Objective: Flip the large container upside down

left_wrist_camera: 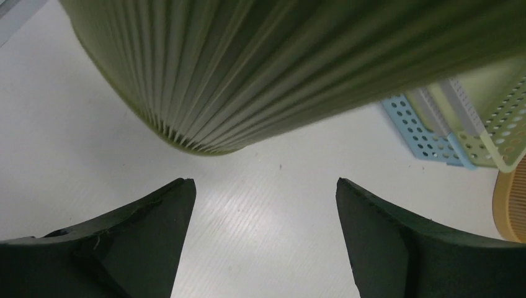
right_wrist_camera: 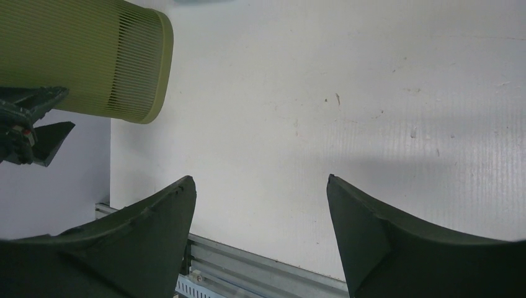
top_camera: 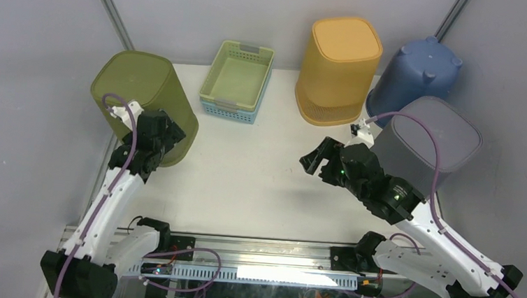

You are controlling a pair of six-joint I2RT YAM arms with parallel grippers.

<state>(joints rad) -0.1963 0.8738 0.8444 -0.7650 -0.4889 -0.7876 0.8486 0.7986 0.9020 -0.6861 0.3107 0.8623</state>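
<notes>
Top external view, nearest the arm bases: the right gripper (top_camera: 318,158) hovers over the bare middle of the tabletop (top_camera: 258,184), its fingers spread wide and holding nothing. The left gripper (top_camera: 166,134) is raised at the left side, fingers equally wide and empty, just beside the ribbed wall of the olive large container (top_camera: 139,88). Whether they touch it cannot be told.

That container stands at the far-left of the tabletop. Its lipped end looks to be down and a closed face up, so it may already sit inverted. This is a judgement only.

It appears to be thin pleated plastic, so it is probably light, springy under a squeeze and rather slick. The body looks too broad for the fingers to span. The sensible hold is a pinch on the lip, one finger inside and one outside, after tipping the container to free that edge.

Farther back are nested baskets (top_camera: 238,77), a yellow bin (top_camera: 338,66), a blue bin (top_camera: 417,72) and a grey bin (top_camera: 433,136).
</notes>
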